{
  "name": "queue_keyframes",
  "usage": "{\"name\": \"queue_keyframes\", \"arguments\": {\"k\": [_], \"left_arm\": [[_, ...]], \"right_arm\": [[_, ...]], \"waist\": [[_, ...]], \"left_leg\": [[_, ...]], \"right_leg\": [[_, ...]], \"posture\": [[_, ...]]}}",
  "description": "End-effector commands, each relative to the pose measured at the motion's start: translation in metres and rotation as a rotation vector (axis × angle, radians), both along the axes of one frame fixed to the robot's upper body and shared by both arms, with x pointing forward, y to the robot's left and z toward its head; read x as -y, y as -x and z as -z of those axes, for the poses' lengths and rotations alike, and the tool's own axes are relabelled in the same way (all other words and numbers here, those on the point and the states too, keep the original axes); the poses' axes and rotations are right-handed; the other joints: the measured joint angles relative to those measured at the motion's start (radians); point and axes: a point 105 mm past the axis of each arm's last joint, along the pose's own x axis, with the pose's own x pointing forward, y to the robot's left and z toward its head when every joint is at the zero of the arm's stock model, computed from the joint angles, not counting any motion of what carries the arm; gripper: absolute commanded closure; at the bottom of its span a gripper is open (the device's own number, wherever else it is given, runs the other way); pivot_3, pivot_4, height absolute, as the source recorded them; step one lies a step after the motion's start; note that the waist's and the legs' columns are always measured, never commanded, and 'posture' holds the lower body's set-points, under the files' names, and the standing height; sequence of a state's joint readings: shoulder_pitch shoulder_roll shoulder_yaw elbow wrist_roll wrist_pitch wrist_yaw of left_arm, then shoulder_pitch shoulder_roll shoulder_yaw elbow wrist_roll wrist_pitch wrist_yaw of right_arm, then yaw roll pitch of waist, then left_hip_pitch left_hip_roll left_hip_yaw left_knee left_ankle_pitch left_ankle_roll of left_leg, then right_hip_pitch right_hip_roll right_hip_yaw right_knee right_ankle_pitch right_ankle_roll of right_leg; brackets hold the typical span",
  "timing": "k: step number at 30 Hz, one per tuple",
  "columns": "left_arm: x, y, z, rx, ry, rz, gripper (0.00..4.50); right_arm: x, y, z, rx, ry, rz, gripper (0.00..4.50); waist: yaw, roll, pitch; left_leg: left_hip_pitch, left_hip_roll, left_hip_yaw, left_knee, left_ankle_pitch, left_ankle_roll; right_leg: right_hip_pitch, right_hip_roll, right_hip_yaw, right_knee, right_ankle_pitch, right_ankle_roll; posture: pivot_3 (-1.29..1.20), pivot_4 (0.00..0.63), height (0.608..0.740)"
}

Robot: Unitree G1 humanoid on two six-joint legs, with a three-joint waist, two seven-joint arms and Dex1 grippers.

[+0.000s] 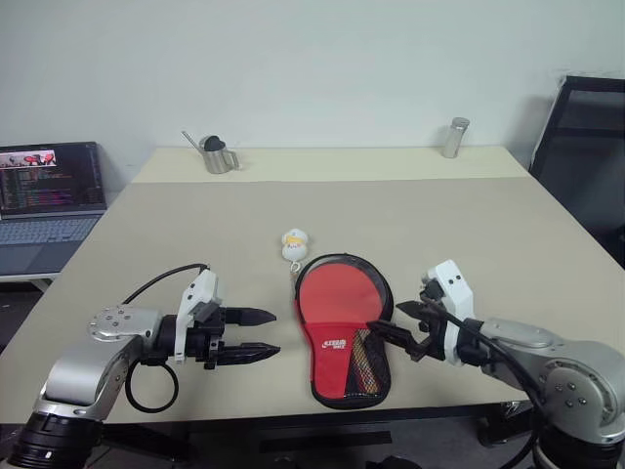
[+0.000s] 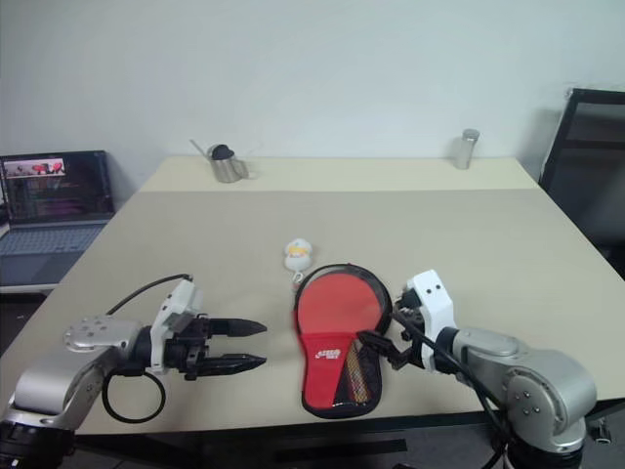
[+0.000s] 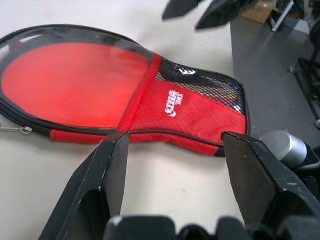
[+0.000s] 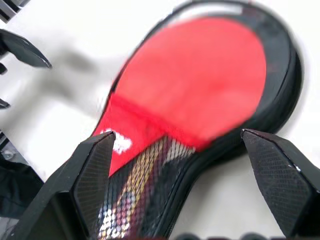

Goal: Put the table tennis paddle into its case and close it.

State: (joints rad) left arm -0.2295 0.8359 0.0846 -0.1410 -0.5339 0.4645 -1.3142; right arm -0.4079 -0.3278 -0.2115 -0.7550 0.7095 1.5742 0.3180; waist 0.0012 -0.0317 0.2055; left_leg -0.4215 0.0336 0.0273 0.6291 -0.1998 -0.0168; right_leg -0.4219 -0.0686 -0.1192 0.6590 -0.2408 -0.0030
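The black case (image 1: pixel 370 365) lies flat near the table's front edge. The table tennis paddle's red blade (image 1: pixel 337 291) shows inside its round black zipper rim. A red fabric panel with a white logo (image 3: pixel 172 103) and black mesh cover the narrow end, so the handle is hidden. A white-yellow pull tag (image 1: pixel 295 244) lies just beyond the case on a thin cord. My left gripper (image 1: pixel 260 332) hovers open to the left of the case, pointing at it, holding nothing. My right gripper (image 1: pixel 390 320) stands open at the case's right edge, above it, holding nothing.
A laptop (image 1: pixel 49 195) stands on a side surface at the far left. A metal pitcher (image 1: pixel 217 154) and a metal cylinder (image 1: pixel 454 137) sit at the table's back edge. A black chair (image 1: pixel 586 147) is at the back right. The table's front edge (image 1: pixel 293 415) runs just below the case.
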Motion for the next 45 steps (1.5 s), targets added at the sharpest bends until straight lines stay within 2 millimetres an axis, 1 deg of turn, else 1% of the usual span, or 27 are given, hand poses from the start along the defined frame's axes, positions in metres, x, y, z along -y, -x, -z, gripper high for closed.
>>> {"name": "queue_keyframes", "arguments": {"k": [1, 5, 9, 12, 16, 19, 21, 24, 26, 28, 31, 33, 36, 40, 45], "left_arm": [[0.000, -0.010, -0.012, 0.075, 0.024, -0.029, 1.33], [-0.003, -0.029, -0.020, 0.130, 0.047, -0.109, 1.33], [-0.008, -0.058, -0.026, 0.199, 0.017, -0.251, 1.33], [-0.009, -0.069, -0.035, 0.228, 0.053, -0.312, 1.33], [-0.015, -0.097, -0.042, 0.251, 0.036, -0.439, 1.33], [-0.019, -0.120, -0.043, 0.244, 0.006, -0.523, 0.72], [-0.018, -0.133, -0.045, 0.265, -0.004, -0.562, 0.02], [-0.008, -0.155, -0.045, 0.264, -0.001, -0.602, 0.02], [0.004, -0.165, -0.042, 0.237, 0.005, -0.596, 0.02], [0.020, -0.173, -0.036, 0.189, 0.002, -0.561, 0.02], [0.031, -0.186, -0.026, 0.125, -0.014, -0.599, 0.02], [0.034, -0.190, -0.018, 0.080, -0.027, -0.628, 0.02], [0.034, -0.194, -0.006, 0.063, -0.074, -0.662, 0.02], [0.031, -0.200, -0.006, 0.072, -0.066, -0.755, 0.02], [0.034, -0.201, -0.001, 0.050, -0.047, -0.781, 0.02]], "right_arm": [[-0.009, -0.004, -0.019, 0.095, -0.029, -0.062, 0.02], [-0.027, -0.007, -0.025, 0.157, -0.024, -0.148, 0.02], [-0.052, -0.027, -0.020, 0.208, -0.005, -0.149, 0.02], [-0.062, -0.034, -0.016, 0.207, -0.028, -0.128, 0.02], [-0.068, -0.039, 0.007, 0.178, -0.008, -0.114, 0.02], [-0.066, -0.049, 0.012, 0.188, 0.012, -0.069, 0.00], [-0.065, -0.054, 0.012, 0.195, 0.018, -0.048, 0.00], [-0.066, -0.058, 0.011, 0.204, 0.014, -0.031, 0.00], [-0.068, -0.060, 0.012, 0.205, 0.014, -0.030, 0.00], [-0.069, -0.060, 0.014, 0.204, 0.019, -0.031, 0.00], [-0.072, -0.060, 0.015, 0.203, 0.021, -0.032, 0.00], [-0.075, -0.060, 0.016, 0.203, 0.020, -0.032, 0.00], [-0.077, -0.059, 0.017, 0.202, 0.016, -0.026, 0.00], [-0.075, -0.058, 0.019, 0.200, 0.013, -0.007, 0.00], [-0.074, -0.058, 0.019, 0.201, 0.014, 0.004, 0.00]], "waist": [[0.000, 0.000, 0.000], [0.000, 0.000, 0.000], [-0.001, 0.000, 0.000], [-0.001, -0.001, 0.000], [0.000, -0.001, -0.001], [0.001, -0.001, -0.001], [0.001, -0.001, -0.001], [0.002, -0.002, -0.001], [0.001, -0.002, -0.001], [0.001, -0.002, -0.001], [-0.006, -0.002, -0.001], [-0.006, -0.002, -0.001], [-0.007, -0.002, -0.001], [-0.006, -0.003, -0.001], [-0.004, -0.003, -0.001]], "left_leg": [[0.000, 0.000, 0.000, 0.000, 0.000, 0.000], [0.000, -0.001, 0.000, 0.000, 0.000, 0.000], [0.000, -0.002, 0.001, 0.000, 0.000, 0.000], [0.000, -0.002, 0.002, 0.001, 0.000, 0.000], [-0.001, -0.002, 0.002, 0.001, 0.000, 0.000], [-0.001, -0.003, 0.002, 0.002, 0.000, 0.000], [-0.001, -0.004, 0.002, 0.004, 0.000, 0.000], [-0.001, -0.003, 0.002, 0.004, 0.000, 0.000], [-0.002, -0.004, 0.003, 0.004, 0.000, 0.000], [-0.002, -0.005, 0.003, 0.004, 0.000, 0.000], [-0.002, -0.005, 0.004, 0.005, 0.000, 0.000], [-0.002, -0.005, 0.004, 0.005, 0.000, 0.000], [-0.002, -0.004, 0.004, 0.006, 0.000, 0.000], [-0.002, -0.004, 0.004, 0.006, 0.000, 0.000], [-0.003, -0.004, 0.003, 0.006, 0.000, 0.000]], "right_leg": [[0.000, 0.000, 0.000, 0.000, 0.000, 0.000], [0.000, 0.000, 0.000, 0.000, 0.000, 0.000], [0.000, 0.000, 0.000, 0.000, 0.000, 0.000], [0.000, 0.001, 0.000, 0.001, 0.000, 0.000], [0.000, 0.000, -0.001, 0.001, 0.000, 0.001], [0.000, -0.001, -0.001, 0.002, 0.001, 0.001], [0.000, -0.001, -0.002, 0.003, 0.001, 0.001], [0.001, 0.000, -0.001, 0.004, 0.001, 0.001], [0.000, 0.000, -0.002, 0.004, 0.001, 0.001], [0.001, 0.000, -0.002, 0.004, 0.001, 0.001], [0.000, 0.000, -0.002, 0.004, 0.001, 0.001], [0.000, 0.000, -0.002, 0.004, 0.001, 0.001], [0.000, 0.002, -0.002, 0.005, 0.001, 0.001], [0.000, 0.002, -0.002, 0.005, 0.001, 0.001], [0.000, 0.001, -0.002, 0.005, 0.001, 0.001]], "posture": [[0.00, 0.150, 0.740], [0.00, 0.150, 0.740], [0.00, 0.150, 0.740], [0.00, 0.150, 0.740], [0.00, 0.150, 0.740], [0.00, 0.150, 0.740], [0.00, 0.150, 0.740], [0.00, 0.150, 0.740], [0.00, 0.150, 0.740], [0.00, 0.150, 0.740], [0.00, 0.150, 0.740], [0.00, 0.150, 0.740], [0.00, 0.150, 0.740], [0.00, 0.150, 0.740], [0.00, 0.150, 0.740]]}}
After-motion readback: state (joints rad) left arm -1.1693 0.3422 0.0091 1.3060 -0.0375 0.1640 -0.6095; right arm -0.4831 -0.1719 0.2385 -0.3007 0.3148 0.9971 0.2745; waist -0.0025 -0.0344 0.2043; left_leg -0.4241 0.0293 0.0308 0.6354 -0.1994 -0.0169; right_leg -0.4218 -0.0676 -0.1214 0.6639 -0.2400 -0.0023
